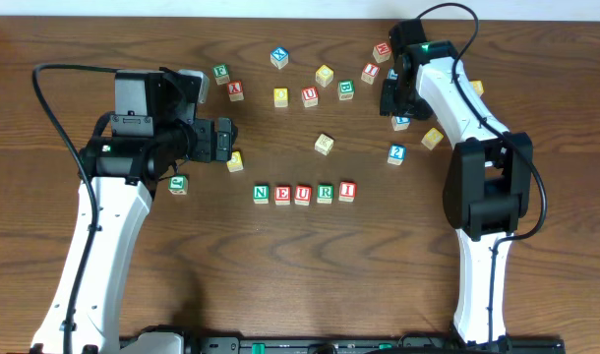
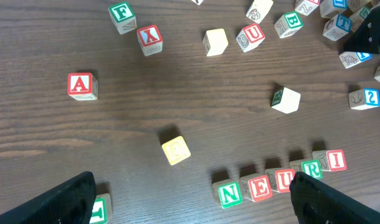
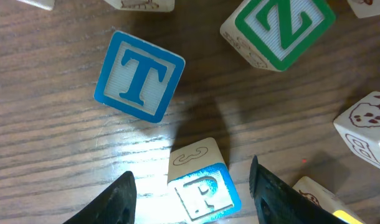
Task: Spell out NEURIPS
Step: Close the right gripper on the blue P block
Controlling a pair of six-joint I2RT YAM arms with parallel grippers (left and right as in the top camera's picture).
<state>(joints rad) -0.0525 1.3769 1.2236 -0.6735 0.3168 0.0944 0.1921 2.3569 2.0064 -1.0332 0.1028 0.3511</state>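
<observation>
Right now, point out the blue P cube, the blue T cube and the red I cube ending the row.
blue P cube (image 3: 205,194), right wrist view, middle of its blue face.
blue T cube (image 3: 139,76), right wrist view, middle of its blue face.
red I cube (image 1: 347,191), overhead view, its top face.

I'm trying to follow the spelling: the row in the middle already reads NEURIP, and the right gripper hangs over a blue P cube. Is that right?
Not quite. The row reads only NEURI, five cubes with no P at its end, as the overhead view shows. The right gripper does hang over a blue P cube.
</observation>
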